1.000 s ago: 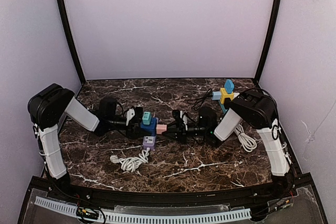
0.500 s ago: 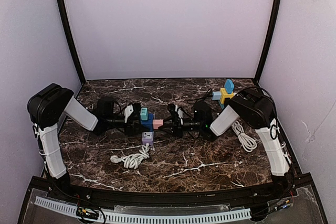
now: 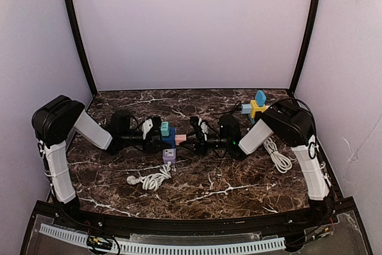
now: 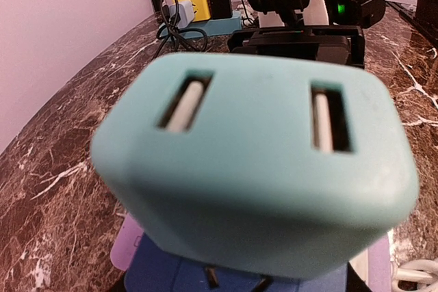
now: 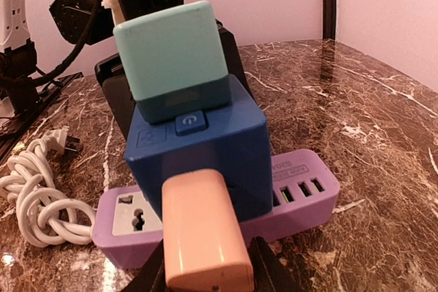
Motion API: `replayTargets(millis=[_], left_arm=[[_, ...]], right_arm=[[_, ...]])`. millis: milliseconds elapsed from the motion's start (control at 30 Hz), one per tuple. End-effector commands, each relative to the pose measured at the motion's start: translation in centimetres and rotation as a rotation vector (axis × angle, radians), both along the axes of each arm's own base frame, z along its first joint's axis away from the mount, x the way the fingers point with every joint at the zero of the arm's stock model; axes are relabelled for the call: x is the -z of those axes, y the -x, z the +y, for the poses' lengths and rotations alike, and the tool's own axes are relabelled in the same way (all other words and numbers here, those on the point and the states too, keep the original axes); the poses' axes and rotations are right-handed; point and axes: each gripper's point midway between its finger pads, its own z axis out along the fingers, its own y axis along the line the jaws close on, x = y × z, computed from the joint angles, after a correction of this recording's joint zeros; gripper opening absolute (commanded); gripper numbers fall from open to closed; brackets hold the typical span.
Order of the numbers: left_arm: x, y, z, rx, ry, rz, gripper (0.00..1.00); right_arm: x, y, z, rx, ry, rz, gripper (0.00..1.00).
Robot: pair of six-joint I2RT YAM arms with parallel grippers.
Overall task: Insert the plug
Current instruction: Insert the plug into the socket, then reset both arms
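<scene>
Marble table (image 3: 239, 189): right end effector (image 5: 209, 275) pinches pink plug (image 5: 202, 230) against blue cube (image 5: 205, 141); left end effector (image 3: 155, 138) clamps it.

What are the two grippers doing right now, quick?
The left gripper is closed on the blue cube adapter.
The right gripper is closed on the pink plug.

Straight ahead of your right gripper (image 5: 205, 277), the pink plug (image 5: 202, 230) and blue cube (image 5: 205, 141) block the way, with the teal charger (image 5: 171, 49) stacked on top. The purple strip (image 5: 301, 193) lies beneath and the coiled white cord (image 5: 34, 196) to its left. To its right the marble (image 5: 369, 128) is open.
</scene>
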Motion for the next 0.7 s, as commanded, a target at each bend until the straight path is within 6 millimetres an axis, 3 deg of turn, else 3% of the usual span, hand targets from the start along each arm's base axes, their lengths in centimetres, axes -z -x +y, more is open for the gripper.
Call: replayTargets(millis=[0, 167, 333, 400, 433, 467, 500, 533, 567, 667], left_arm=[[7.0, 8.0, -3.8, 0.185, -0.156, 0.126, 0.01], [6.9, 7.0, -2.8, 0.131, -0.152, 0.177, 0.01], [6.5, 6.9, -2.6, 0.122, -0.144, 0.183, 0.01], [6.1, 6.8, -2.6, 0.109, -0.138, 0.177, 0.16], [6.0, 6.5, -2.5, 0.095, -0.14, 0.175, 0.43], [5.5, 6.4, -2.5, 0.083, -0.134, 0.175, 0.57], [5.3, 6.1, -2.4, 0.062, -0.138, 0.171, 0.79], [4.7, 5.9, -2.3, 0.047, -0.131, 0.168, 0.89], [4.4, 5.7, -2.2, 0.03, -0.132, 0.165, 0.96], [2.7, 6.2, -1.8, 0.037, -0.136, 0.15, 0.99]], right_arm=[[-9.5, 5.1, 2.9, -0.053, -0.172, -0.143, 0.41], [-9.9, 5.6, 0.1, -0.009, -0.084, -0.194, 0.49], [-8.1, 6.0, -2.7, 0.004, 0.058, -0.151, 0.61], [-7.9, 5.8, -4.3, 0.02, 0.082, -0.125, 0.62], [-8.1, 5.7, -5.0, 0.03, 0.085, -0.117, 0.63], [-8.2, 5.3, -5.7, 0.053, 0.094, -0.11, 0.63], [-8.5, 5.0, -6.3, 0.076, 0.1, -0.109, 0.63], [-8.7, 4.7, -6.7, 0.096, 0.111, -0.111, 0.64], [-9.0, 4.4, -6.9, 0.115, 0.123, -0.117, 0.64], [-9.8, 3.5, -7.3, 0.165, 0.141, -0.133, 0.7]])
